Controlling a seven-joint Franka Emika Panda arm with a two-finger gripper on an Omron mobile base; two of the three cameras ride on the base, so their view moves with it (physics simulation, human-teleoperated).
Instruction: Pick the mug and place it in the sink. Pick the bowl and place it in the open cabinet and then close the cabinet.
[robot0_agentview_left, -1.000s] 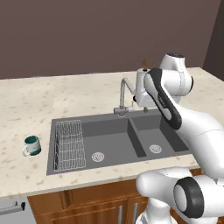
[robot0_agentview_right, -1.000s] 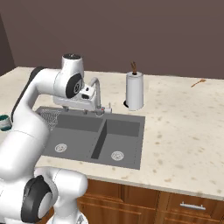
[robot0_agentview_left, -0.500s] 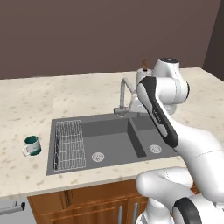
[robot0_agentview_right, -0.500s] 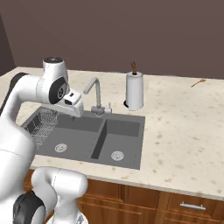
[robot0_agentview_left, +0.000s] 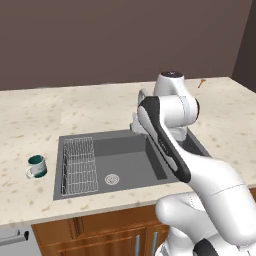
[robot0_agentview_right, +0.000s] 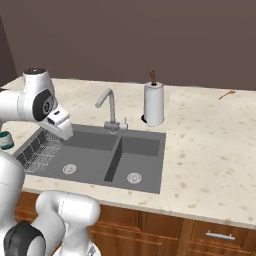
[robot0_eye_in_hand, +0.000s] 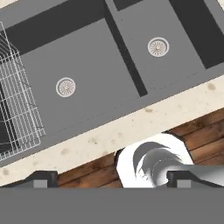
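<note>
Two fingertips of the gripper stand wide apart and empty above the sink, presumably swinging toward the mug.

mug: small, dark green, white rim and white handle; I see it upright on the countertop just left of the sink, handle turned to the left and front. In my right base view its edge shows at the picture's left border, on the counter beside the rack end of the sink.
sink: dark grey, rectangular, two basins side by side with a divider between them, sunk into the speckled beige counter.
sink basins: each has a round steel drain; the left one holds a wire rack, the right one looks bare in my hand view.
bowl: cannot tell where it lies.
cabinet: cannot tell.
</note>
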